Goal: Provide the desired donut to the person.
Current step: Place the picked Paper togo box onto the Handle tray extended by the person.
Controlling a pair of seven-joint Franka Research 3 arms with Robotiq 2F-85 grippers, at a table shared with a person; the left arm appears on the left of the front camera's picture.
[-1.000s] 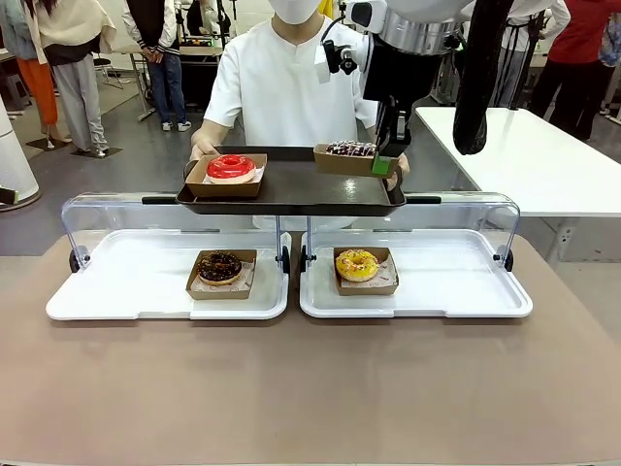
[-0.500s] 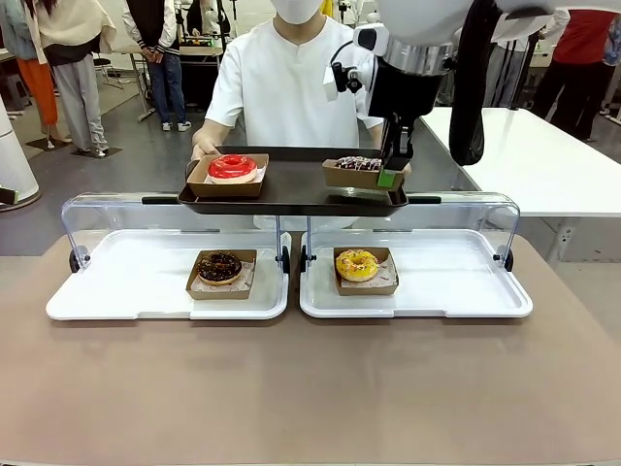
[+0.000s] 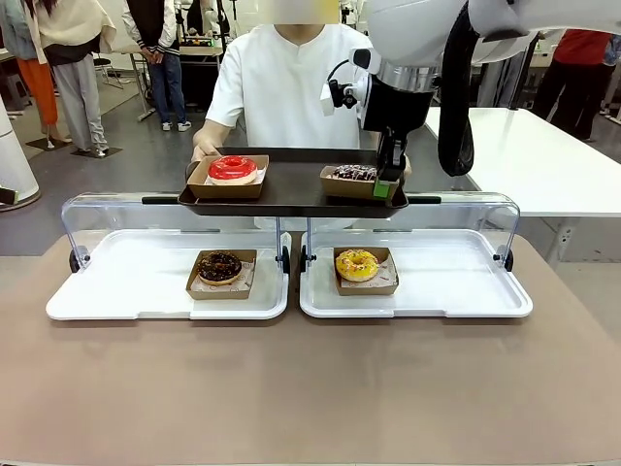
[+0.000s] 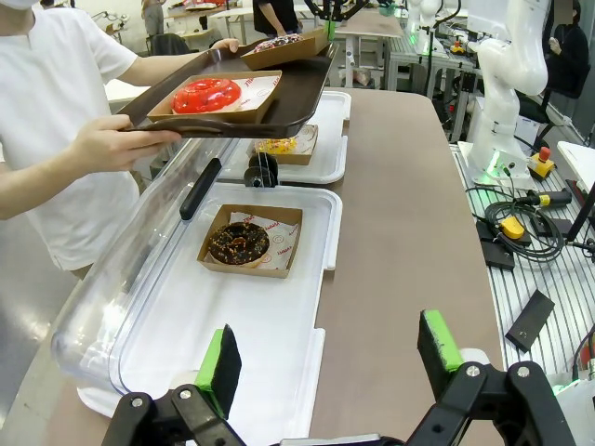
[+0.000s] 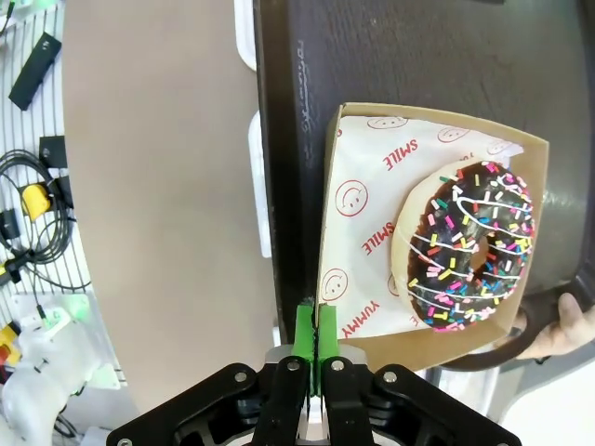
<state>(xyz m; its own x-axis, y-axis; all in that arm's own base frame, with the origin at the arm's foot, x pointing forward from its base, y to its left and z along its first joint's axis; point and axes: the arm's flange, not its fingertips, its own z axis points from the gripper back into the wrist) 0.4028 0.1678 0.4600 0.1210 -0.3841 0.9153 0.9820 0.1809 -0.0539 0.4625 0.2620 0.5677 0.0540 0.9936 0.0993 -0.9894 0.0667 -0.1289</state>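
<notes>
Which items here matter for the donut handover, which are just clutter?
In play: sprinkled donut box, pinched at its wall by the right gripper; dark tray in the person's hand.

Idle: red donut, chocolate donut, yellow donut, open left gripper, cables.

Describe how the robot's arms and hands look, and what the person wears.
The right arm is glossy white with a black cable sleeve. The right hand and the left hand are black with green pads. The person wears a white short-sleeved T-shirt.
</notes>
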